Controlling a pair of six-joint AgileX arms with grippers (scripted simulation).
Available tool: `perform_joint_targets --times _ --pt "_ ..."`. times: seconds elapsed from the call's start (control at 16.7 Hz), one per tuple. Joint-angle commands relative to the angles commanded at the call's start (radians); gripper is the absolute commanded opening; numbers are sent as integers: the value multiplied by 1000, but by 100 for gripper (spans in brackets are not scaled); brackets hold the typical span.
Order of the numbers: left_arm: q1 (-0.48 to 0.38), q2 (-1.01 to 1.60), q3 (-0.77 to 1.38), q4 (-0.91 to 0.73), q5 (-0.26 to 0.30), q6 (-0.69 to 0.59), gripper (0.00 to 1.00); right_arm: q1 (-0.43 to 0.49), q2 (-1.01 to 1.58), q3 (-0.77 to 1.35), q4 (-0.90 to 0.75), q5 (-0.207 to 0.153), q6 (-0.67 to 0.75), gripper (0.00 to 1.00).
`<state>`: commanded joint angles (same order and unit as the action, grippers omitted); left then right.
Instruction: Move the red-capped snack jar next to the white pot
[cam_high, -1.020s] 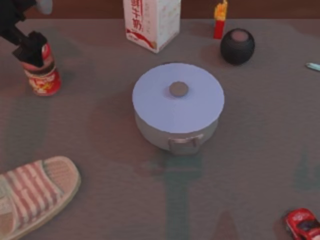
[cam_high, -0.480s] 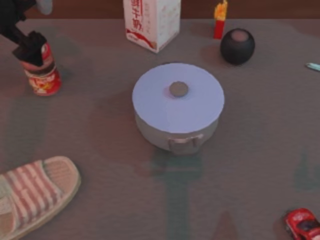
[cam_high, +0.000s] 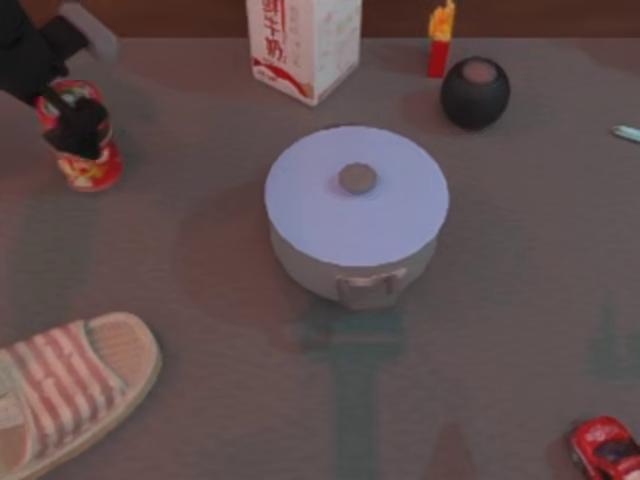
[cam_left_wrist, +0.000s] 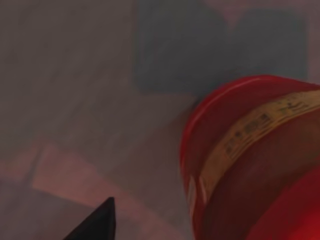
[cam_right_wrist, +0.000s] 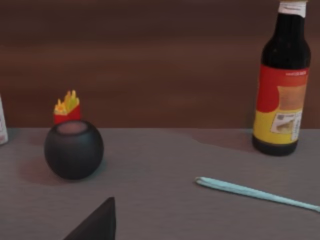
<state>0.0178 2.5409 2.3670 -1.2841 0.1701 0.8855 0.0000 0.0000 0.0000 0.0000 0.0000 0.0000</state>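
- Left gripper sits over the red-capped snack jar; whether it pinches is unclear
- A high, off-centre grip could tip it, well short of the white pot

Our left arm reaches in over the table's far left corner, its left gripper low there and tilted toward the table's left edge. Our right arm stays parked outside the top view.

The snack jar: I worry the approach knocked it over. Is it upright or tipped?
Upright: in the top view the red-capped snack jar stands on its base, cap upward, with the left gripper at its cap.
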Motion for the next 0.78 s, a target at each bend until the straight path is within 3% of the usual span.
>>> perform_joint_targets --times 0.3,0.78 --pt "-1 -1 -17 17 0 -1 100 0 0 0 0 0 0 100" --pt "-1 -1 -17 17 0 -1 40 0 0 0 0 0 0 100"
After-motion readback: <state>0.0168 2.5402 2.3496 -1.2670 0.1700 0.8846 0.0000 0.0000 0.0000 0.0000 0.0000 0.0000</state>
